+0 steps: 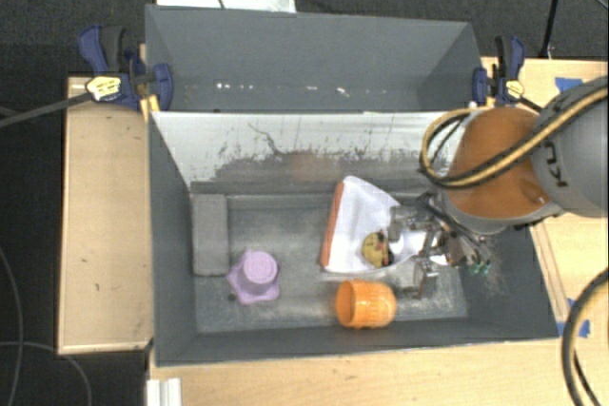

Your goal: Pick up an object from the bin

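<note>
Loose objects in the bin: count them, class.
5: grey block far left, purple piece beside it, orange cup at front, white packet by the gripper, small yellow-and-dark round object on it. Others may be hidden.

Grey bin point(285, 216) – block point(209, 233), purple piece point(254, 277), orange cup point(364, 303), packet point(360, 214), small yellow-and-dark round object.

Just one camera here, up high looking down into the bin point(285, 204) at a bit of a slant, whole bin visible, arm point(576, 162) reaches in from the right.
</note>
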You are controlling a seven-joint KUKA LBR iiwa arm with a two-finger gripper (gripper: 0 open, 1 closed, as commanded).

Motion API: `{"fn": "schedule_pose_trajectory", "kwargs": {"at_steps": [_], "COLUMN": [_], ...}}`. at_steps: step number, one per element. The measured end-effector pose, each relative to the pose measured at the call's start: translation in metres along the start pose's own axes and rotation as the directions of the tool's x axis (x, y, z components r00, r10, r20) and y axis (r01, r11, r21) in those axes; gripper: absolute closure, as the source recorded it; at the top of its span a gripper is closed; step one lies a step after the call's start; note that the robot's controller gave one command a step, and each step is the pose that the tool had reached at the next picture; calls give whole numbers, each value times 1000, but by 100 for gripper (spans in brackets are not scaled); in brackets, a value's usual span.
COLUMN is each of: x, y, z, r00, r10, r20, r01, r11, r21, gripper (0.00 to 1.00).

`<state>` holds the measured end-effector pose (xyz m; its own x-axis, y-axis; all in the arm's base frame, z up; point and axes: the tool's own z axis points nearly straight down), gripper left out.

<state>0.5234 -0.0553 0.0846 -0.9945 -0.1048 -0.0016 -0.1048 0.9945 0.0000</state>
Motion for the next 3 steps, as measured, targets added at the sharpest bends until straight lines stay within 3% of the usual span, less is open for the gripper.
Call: {"fn": "schedule_pose_trajectory", "kwargs": {"at_steps": [1,2,3], "x": [0,0,-4], "y": [0,0,-5], "z": [0,0,-43], "r00": [1000,1000,1000], "r10": [-2,-4,5], "r20": [-1,-1,-9], "r01": [2,4,-5], "r11": [1000,1000,1000], "r21": [0,0,-2], "gripper": [100,100,100]}}
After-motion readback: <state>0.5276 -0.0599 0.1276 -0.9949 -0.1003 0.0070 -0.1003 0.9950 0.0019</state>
